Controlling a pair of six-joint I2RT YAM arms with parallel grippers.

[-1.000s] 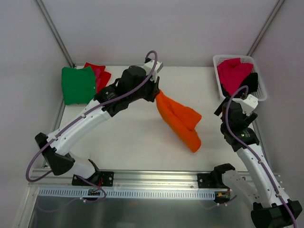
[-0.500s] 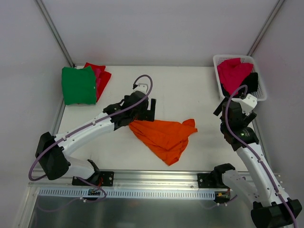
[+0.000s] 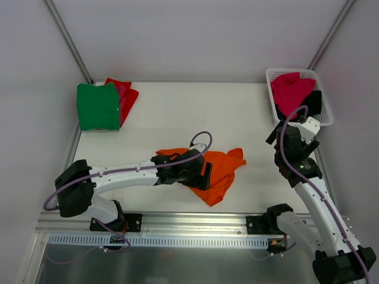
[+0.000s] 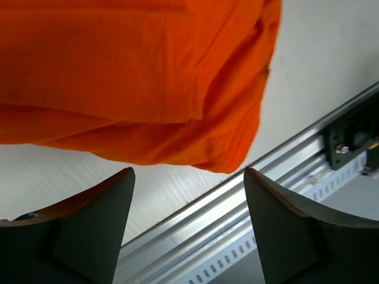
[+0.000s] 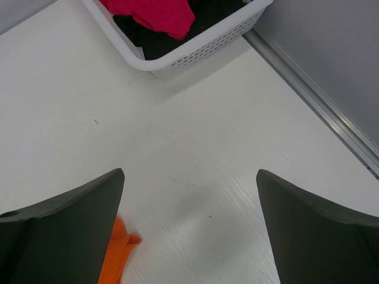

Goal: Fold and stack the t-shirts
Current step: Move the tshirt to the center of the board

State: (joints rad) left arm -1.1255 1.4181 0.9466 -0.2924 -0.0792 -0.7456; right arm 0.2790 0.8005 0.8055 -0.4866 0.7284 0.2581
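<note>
Bright orange cloth t-shirt (image 3: pixel 220 170) lies rumpled on the white table (image 3: pixel 177 112), front centre. Left gripper (image 4: pixel 188 177) hovers at its hem, jaws spread and empty, apparently placed to take an edge. Right gripper (image 5: pixel 189 173) is spread, empty and idle.

The fixed overhead camera looks steeply down from the near side onto the whole crumpled bright orange cloth t-shirt (image 3: pixel 219 171), the left wrist camera sits close above its near edge, and the right wrist camera, farther off, shares only its corner.
</note>
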